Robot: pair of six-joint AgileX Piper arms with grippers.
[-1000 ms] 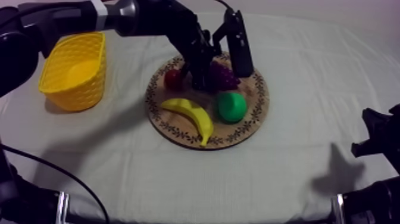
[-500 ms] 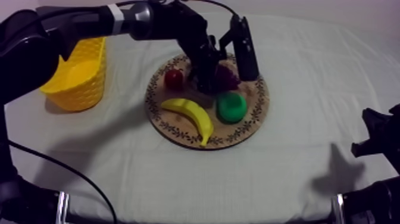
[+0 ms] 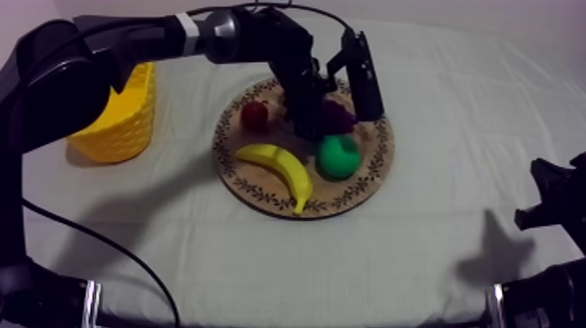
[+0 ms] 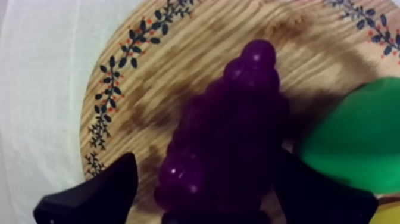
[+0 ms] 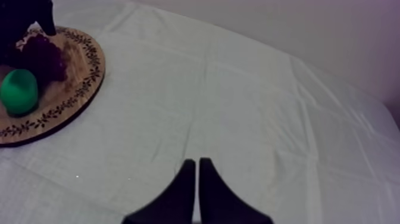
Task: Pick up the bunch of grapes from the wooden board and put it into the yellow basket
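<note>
left claw (image 4: 205,179) spread, a finger at each side of the bunch of grapes (image 4: 229,131) | grapes lie on the wooden board (image 4: 149,89), just beside the pear (image 4: 357,143) | yellow basket (image 3: 122,131) well apart | right claw (image 5: 197,164) pressed together over bare bench (image 5: 238,107)

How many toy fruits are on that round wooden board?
4: small red fruit at the round wooden board's back left, purple bunch of grapes beside it under the black arm, yellow banana at the front, green pear right of it. The arm may hide more.
</note>
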